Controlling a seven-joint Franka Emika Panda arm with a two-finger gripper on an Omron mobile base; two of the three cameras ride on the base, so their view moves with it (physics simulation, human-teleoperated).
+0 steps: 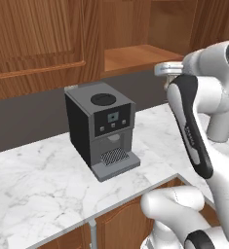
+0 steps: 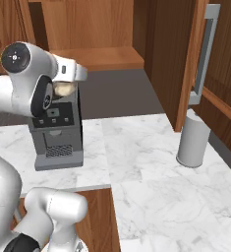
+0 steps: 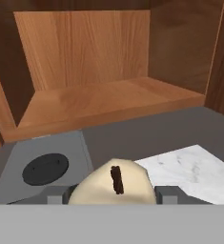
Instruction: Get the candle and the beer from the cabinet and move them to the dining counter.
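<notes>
Simulated kitchen: a white, grey-veined marble worktop (image 2: 151, 162) runs beneath the reddish-brown cabinet (image 3: 85, 62), whose open compartment shows a bare wooden shelf (image 3: 108, 102).

Nearest, in the hand view, the gripper (image 3: 114, 194) is closed on the candle (image 3: 112, 185), a pale cream stub with a dark wick standing at its top; the two finger tips sit against its left and right sides. In the right base view the same candle (image 2: 63, 88) appears as a pale lump under the white hand, hanging in the air in front of the coffee machine (image 2: 55, 135) and not touching it.

Middle distance: the dark grey coffee machine (image 1: 102, 129) stands on the worktop with its round top lid off to the left of the hand. To the right, a grey cylindrical container (image 2: 192, 138) stands on the marble beside the open cabinet door (image 2: 198, 59) with its long grey bar handle.

Farthest: the cabinet shelf, just beyond and a little above the hand.

Step in hand, as judged: carrying the candle away from the cabinet. The next move calls for keeping the grip, drawing the arm back clear of the coffee machine and door, then travelling toward the dining counter. No beer remains in the cabinet.
</notes>
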